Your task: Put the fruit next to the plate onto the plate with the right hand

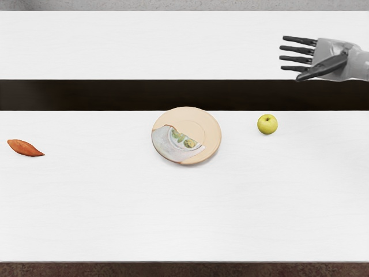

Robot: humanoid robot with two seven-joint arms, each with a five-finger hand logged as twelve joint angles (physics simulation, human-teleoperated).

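where the arm [362, 59] enters at upper right, right hand [320, 57]: fingers spread, holding nothing. green apple [267, 124]: below it on the white table [184, 219], right of the central plate [211, 130], not touching. orange sweet potato [25, 148]: far left.

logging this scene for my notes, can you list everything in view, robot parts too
plate: 1, tan with a grey-white patch and green pattern, middle of the table
apple: 1, yellow-green, right of the plate, not touching it
sweet potato: 1 (it looks like one), orange-brown, far left of the table
table: 1, white, fills most of the view, with a dark band behind the plate
robot hand: 1, the right one, grey and black, upper right, fingers spread, holding nothing
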